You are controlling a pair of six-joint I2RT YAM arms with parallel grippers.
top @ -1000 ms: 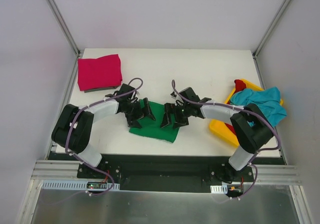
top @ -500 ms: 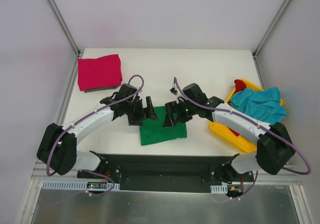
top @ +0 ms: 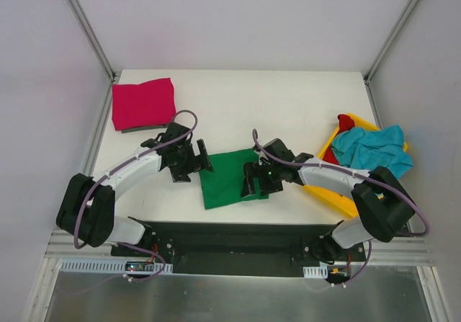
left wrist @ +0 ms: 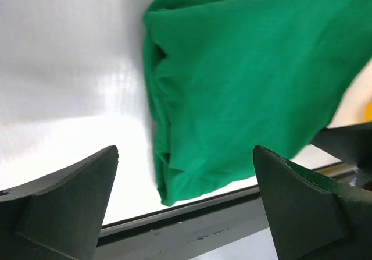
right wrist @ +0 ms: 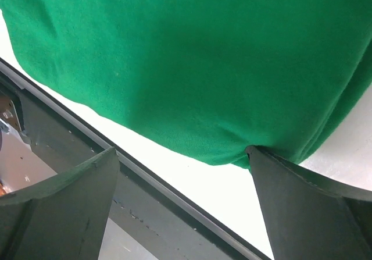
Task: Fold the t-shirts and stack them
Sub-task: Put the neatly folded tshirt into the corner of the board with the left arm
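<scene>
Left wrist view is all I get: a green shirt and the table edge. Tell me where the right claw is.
Observer: The right claw stands open at the right side of the green shirt, holding nothing.
Operator: List the other shirts.
Observer: A folded pink shirt lies at the far left corner of the table.
Operator: Give me the rest.
Observer: A teal shirt is draped, crumpled, over the yellow bin on the right, and a red shirt pokes out at the bin's far end.
</scene>
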